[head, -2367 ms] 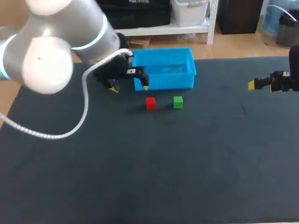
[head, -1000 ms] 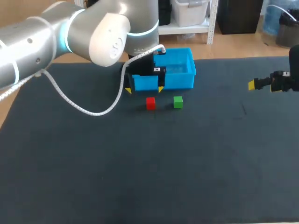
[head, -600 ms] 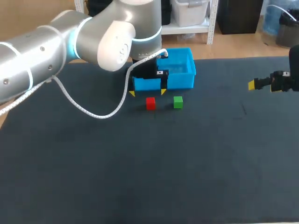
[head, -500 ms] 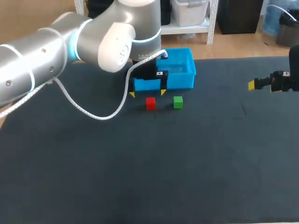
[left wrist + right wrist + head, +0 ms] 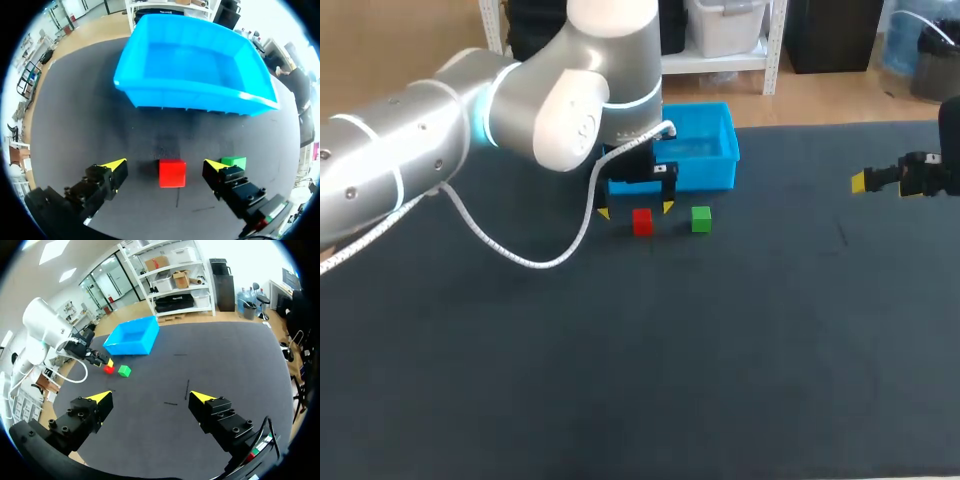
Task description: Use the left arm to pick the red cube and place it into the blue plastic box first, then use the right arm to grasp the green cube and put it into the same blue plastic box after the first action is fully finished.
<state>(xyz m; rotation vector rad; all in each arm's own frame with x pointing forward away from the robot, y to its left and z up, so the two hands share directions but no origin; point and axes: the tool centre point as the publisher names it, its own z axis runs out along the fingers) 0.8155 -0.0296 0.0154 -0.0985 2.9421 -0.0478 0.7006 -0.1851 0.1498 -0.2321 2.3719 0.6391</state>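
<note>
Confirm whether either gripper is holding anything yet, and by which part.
Nothing is held. The left gripper is open with the red cube between its fingers, untouched; the right gripper is open and empty.

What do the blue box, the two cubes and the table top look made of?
Blue box: looks like moulded plastic, smooth with a slight sheen, thin walls, lipped rim.
Red cube and green cube: matte, evenly coloured, crisp edges; painted wood or plastic, cannot tell.
Table top: dark matte covering, no glare; perhaps felt or a rubber mat.
</note>
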